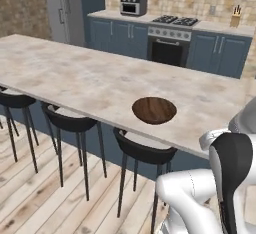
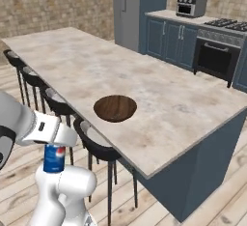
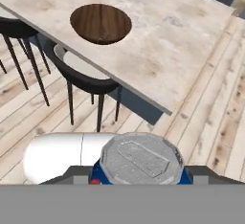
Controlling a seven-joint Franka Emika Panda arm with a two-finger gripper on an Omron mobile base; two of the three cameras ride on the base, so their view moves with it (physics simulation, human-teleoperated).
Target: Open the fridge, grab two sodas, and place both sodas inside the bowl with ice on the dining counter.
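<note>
Clamped in my claw [image 3: 139,180] is the small blue-and-white cylindrical soda can [image 2: 54,158], silver top toward my camera, while the shallow round dark brown bowl [image 3: 101,23] sits ahead on the mottled beige stone dining counter [image 3: 182,50].

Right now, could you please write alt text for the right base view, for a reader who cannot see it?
A white robot gripper holds a blue soda can low beside the dining counter, near the black stools. A dark brown bowl sits on the counter near that edge. The grey fridge, its doors closed, stands in the background beside blue cabinets.
</note>
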